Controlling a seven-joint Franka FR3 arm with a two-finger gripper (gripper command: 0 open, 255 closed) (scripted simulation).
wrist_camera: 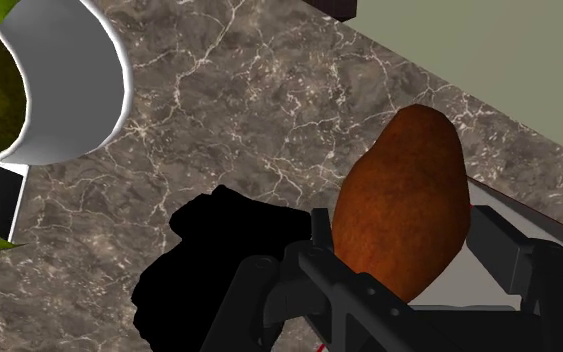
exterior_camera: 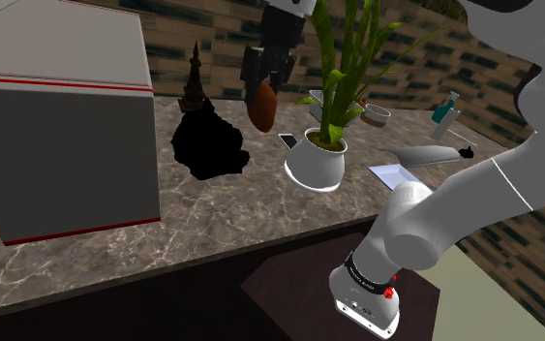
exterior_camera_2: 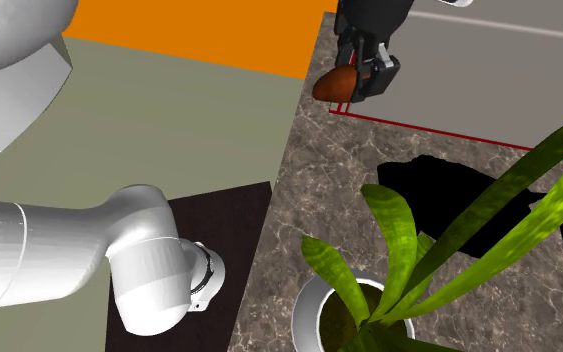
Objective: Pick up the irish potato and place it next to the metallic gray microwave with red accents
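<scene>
- Shoulder view: the potato (exterior_camera: 262,105) is seen clamped in the end effector (exterior_camera: 265,87), clear above the table (exterior_camera: 241,218).
- Second exterior view: it is held near the grey microwave (exterior_camera_2: 489,70).
- Wrist view: pickup is judged done; placement remains.

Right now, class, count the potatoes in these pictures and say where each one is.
1. The potato is clasped in the gripper, above the counter, between the microwave and the potted plant in the shoulder view. More could hide behind the microwave.
</scene>
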